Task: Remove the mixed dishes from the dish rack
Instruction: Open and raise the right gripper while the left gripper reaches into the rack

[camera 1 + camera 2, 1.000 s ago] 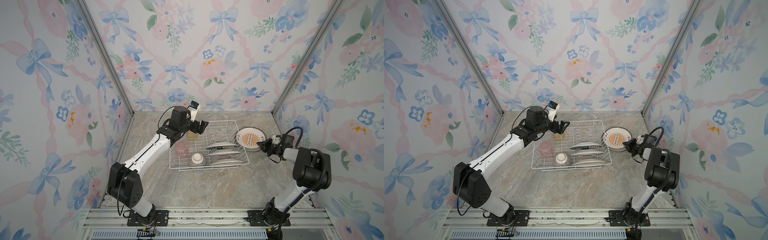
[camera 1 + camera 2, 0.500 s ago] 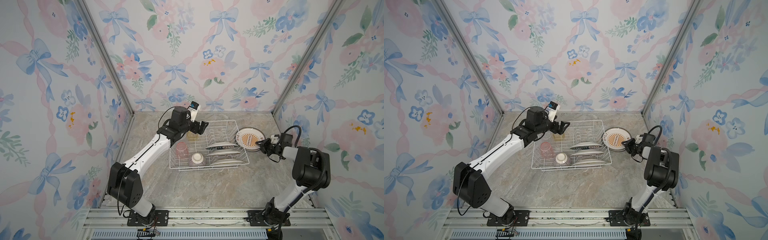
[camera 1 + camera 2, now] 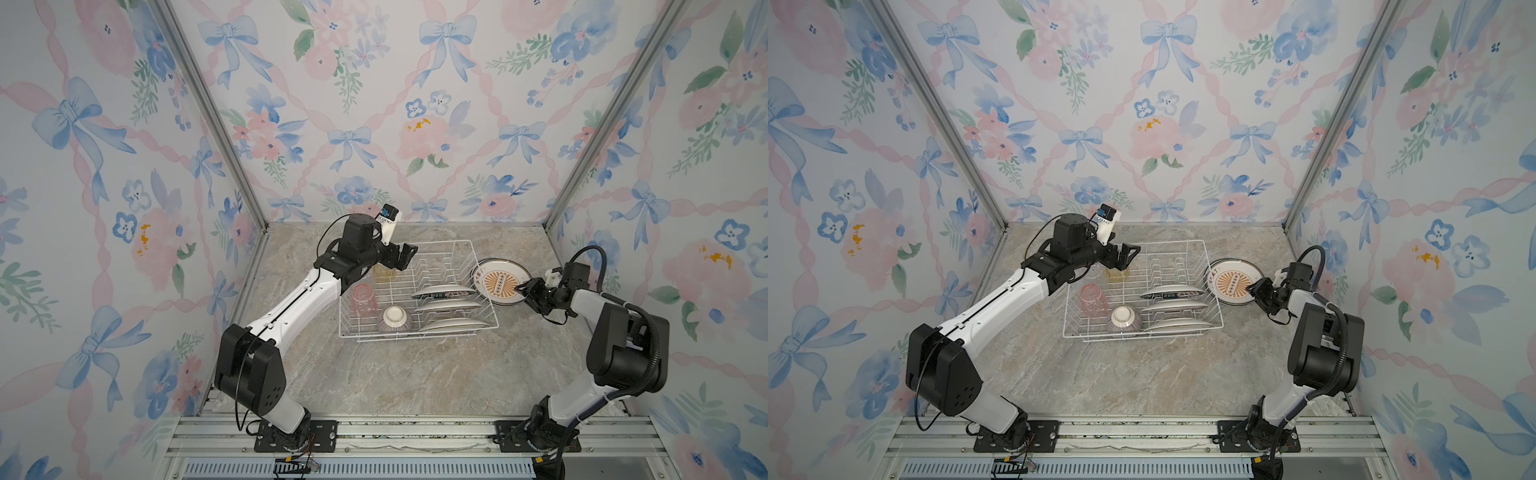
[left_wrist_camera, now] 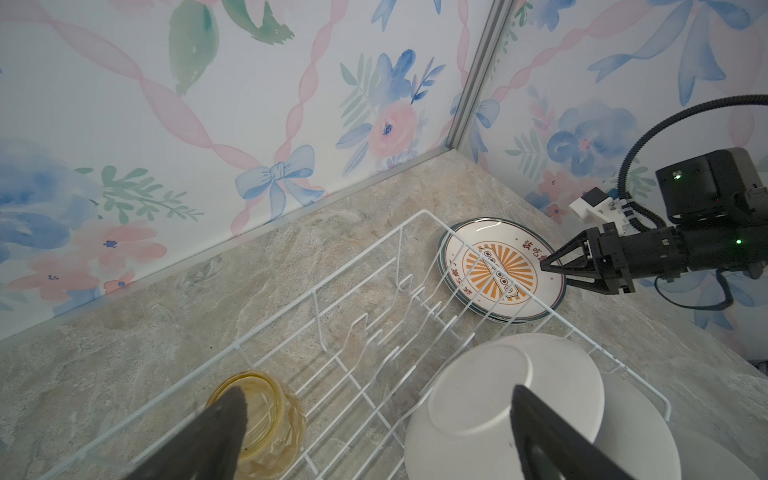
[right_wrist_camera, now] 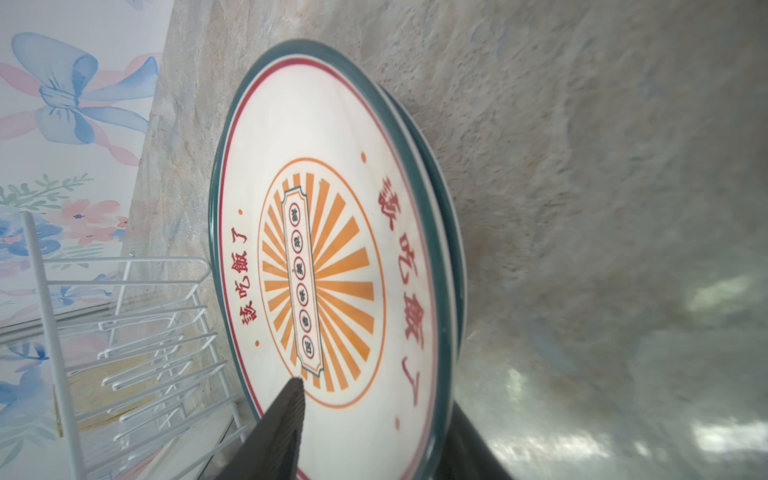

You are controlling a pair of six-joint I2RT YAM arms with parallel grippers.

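In white wire dish rack (image 3: 436, 270): three plates (image 3: 445, 306) on edge, upturned striped bowl (image 3: 395, 318), pink tumbler (image 3: 364, 299), yellow tumbler (image 3: 385, 275). Just outside its right side: two sunburst-printed plates (image 3: 498, 282) stacked flat.

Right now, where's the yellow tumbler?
The yellow tumbler is in the dish rack's far left corner in both top views, under the left pincer, behind the pink tumbler.

There is one dish rack (image 3: 432, 268). Three plates (image 3: 444, 292) stand in it, and two stacked plates (image 5: 332, 270) lie outside it. In the rack there are also one pink tumbler (image 3: 363, 299), one yellow tumbler (image 3: 384, 272) and one bowl (image 3: 395, 319).
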